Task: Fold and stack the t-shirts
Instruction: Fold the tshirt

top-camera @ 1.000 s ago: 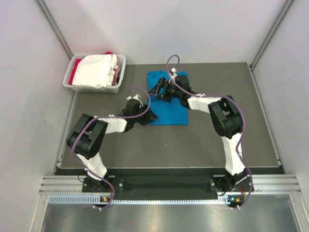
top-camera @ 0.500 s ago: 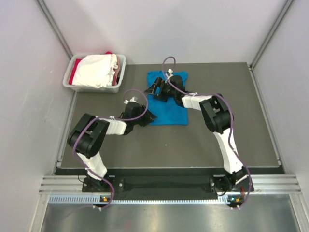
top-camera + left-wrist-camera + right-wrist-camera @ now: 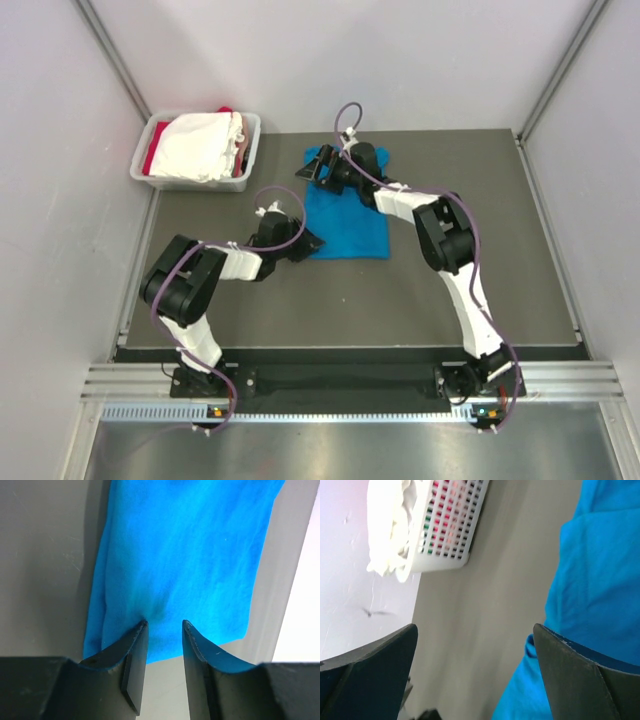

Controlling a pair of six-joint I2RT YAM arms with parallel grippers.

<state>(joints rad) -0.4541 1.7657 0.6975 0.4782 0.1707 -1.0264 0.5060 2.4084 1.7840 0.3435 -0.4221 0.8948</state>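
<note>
The blue t-shirt (image 3: 352, 228) is lying mid-frame on the surface (image 3: 300, 300); the left hand (image 3: 164, 625) is slightly open at its lower-left edge, the right hand (image 3: 475, 630) is hovering wide over its upper-left corner

Blue t-shirt (image 3: 352, 228) (image 3: 185, 555) (image 3: 600, 580): bright blue plain cloth, folded to a flat upright rectangle, upper centre of the top view, its upper part hidden.
White t-shirt (image 3: 200, 145) (image 3: 395, 525): crumpled, heaped in the tub (image 3: 197, 184) at upper left.
Red t-shirt (image 3: 155, 160): beside and under the white one, mostly hidden.
</note>
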